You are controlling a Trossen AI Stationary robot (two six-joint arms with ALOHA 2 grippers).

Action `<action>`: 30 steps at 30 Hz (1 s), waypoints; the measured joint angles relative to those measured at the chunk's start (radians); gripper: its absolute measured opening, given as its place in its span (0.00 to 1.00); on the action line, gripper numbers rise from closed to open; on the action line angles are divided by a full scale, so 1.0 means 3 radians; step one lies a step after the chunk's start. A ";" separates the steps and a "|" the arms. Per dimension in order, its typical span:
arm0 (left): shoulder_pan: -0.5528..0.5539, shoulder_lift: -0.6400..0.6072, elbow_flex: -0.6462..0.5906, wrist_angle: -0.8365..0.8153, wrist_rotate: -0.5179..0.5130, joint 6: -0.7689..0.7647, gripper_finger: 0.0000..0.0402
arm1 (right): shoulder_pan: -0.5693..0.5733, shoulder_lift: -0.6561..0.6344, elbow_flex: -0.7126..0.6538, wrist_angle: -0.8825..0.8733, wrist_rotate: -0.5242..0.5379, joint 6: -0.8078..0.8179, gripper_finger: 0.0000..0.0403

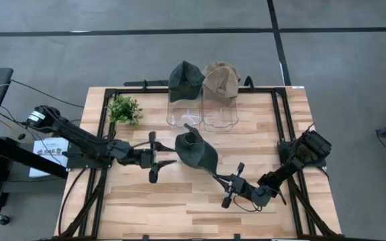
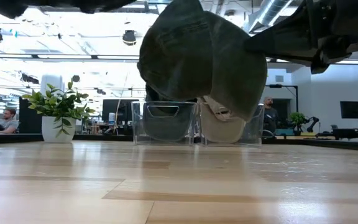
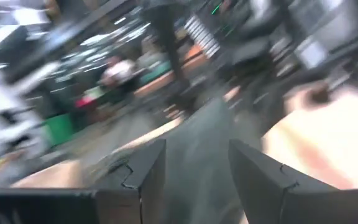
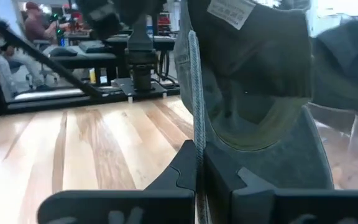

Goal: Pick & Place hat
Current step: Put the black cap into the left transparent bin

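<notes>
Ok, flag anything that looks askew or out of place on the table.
Only the dark green cap stands out: it hangs above the table, pinched by its edge in the shut right gripper. The left gripper is open beside it. Two caps sit neatly on clear stands.

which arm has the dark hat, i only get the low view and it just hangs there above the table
Observer: The right gripper, shut on the dark hat by its edge.
Operator: where's the left one
Observer: The left gripper is open, just left of the hat, holding nothing.
Operator: are the stands behind free
Observer: No. The two clear stands at the table's far edge already carry a dark cap and a tan cap.
</notes>
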 joint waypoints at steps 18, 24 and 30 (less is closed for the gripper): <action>0.0451 0.0158 0.0019 0.0479 -0.1471 0.0550 0.41 | -0.0232 0.0004 0.0268 -0.0170 -0.1025 -0.0652 0.00; 0.0537 0.0572 0.0342 0.0506 -0.1482 0.0566 0.34 | -0.0310 0.0004 0.0466 -0.0524 -0.1147 -0.0707 0.00; 0.0466 0.1165 0.0656 0.0493 -0.1463 0.0618 0.26 | -0.0313 0.0004 0.0542 -0.0521 -0.0930 -0.0961 0.00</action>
